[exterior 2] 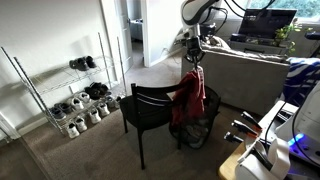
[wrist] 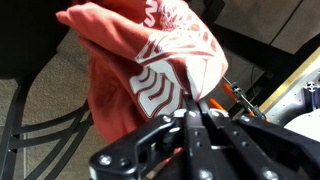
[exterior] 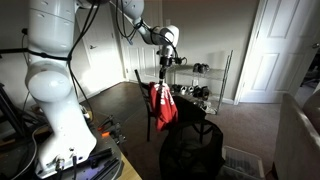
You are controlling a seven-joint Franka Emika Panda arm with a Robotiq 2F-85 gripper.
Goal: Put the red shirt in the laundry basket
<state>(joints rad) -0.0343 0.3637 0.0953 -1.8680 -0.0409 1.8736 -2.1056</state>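
Observation: the tool [exterior: 163,77] is pointing down at a slight tilt above the dark wooden chair [exterior: 143,100]. In the wrist view its fingers [wrist: 189,128] are pressing together, with a fold of the red shirt [wrist: 130,70] pinched between them; the gap is taken up by the cloth.

Task item: the red shirt [exterior: 163,105] is pinched at its top by the tool, clear of the floor in both exterior views. It is hanging at the chair back; whether the two are touching cannot be told. White marks are showing on the cloth in the wrist view.

Receptacle: the laundry basket [exterior: 192,152] is standing on the carpet just beside the chair, its rim higher than the shirt's hem. In an exterior view the shirt [exterior 2: 188,100] is partly covering the basket [exterior 2: 211,112].

Surroundings: a wire shoe rack [exterior 2: 75,100] is standing against the wall.
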